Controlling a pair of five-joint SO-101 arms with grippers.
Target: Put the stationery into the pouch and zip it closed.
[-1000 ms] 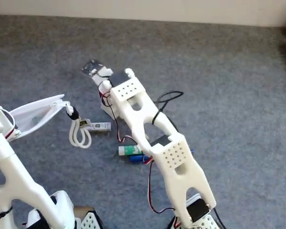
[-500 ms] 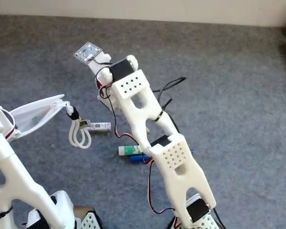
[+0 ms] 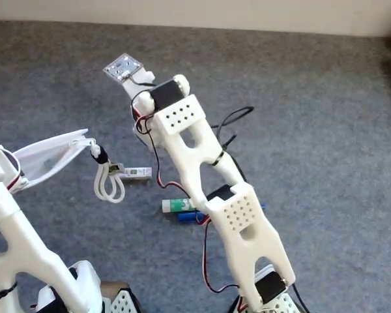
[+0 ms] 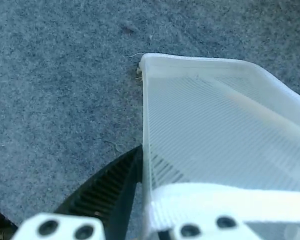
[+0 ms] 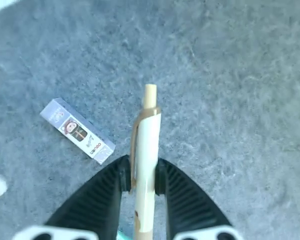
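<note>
Grey carpet (image 3: 326,117) lies under both arms. Your right pincer (image 5: 141,169) is clamped narrow on a cream pen (image 5: 147,125), which sticks straight out past the jaws with its button end foremost. It looks to be held clear of the carpet. Your left pincer (image 4: 140,197) is closed on one edge of the white mesh pouch (image 3: 49,155), at the left side of the high view. The pouch's long axis slants from that arm up toward the middle, and the zip-pull end with its cord loop (image 3: 108,184) is nearest the pen arm. So the pouch lies to the left of the pen and well apart from it. You will probably have to swing the pen round until its length lines up with the mouth. I cannot tell whether the mouth gapes wide enough. A small box (image 3: 135,173) and a green-capped tube (image 3: 176,205) lie on the carpet between the arms, not yet packed.
</note>
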